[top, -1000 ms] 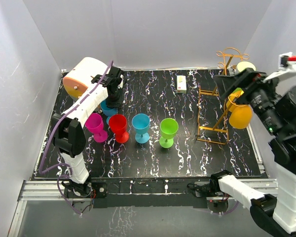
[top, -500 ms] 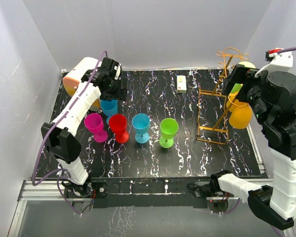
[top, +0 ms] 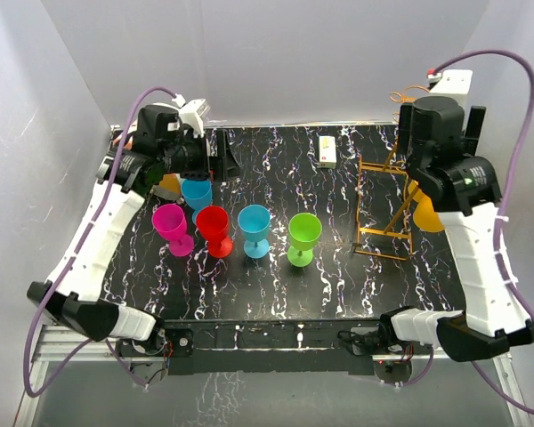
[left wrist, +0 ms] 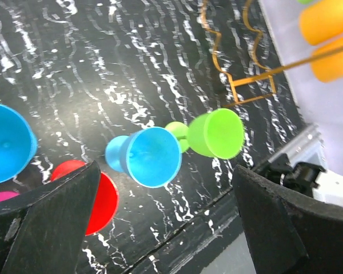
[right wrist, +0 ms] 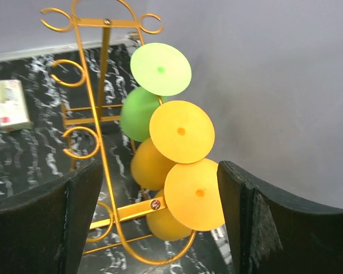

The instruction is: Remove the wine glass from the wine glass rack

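Observation:
The wine glass rack [top: 378, 209] [right wrist: 86, 114], a tall gold wire frame, stands at the right of the table. On its far side hang a green wine glass [right wrist: 138, 113] and two orange wine glasses [right wrist: 182, 132] [right wrist: 195, 194], their round feet turned toward the right wrist camera. My right gripper [top: 416, 147] [right wrist: 160, 171] is open just short of the orange glasses and touches nothing. The lower orange foot sits in line with the gap between its fingers. My left gripper [top: 221, 156] [left wrist: 166, 168] is open and empty, high above the glasses on the table.
A pink [top: 171, 224], a red [top: 214, 227], a blue [top: 254, 226] and a green glass [top: 303, 236] stand in a row on the black table. Another blue glass [top: 196, 191] is behind them. A small white box [top: 327, 149] lies at the back. Grey walls are close behind the rack.
My left gripper opened, let go of the rear blue glass and rose above it. My right arm swung down and in toward the rack, with its jaws a little narrower.

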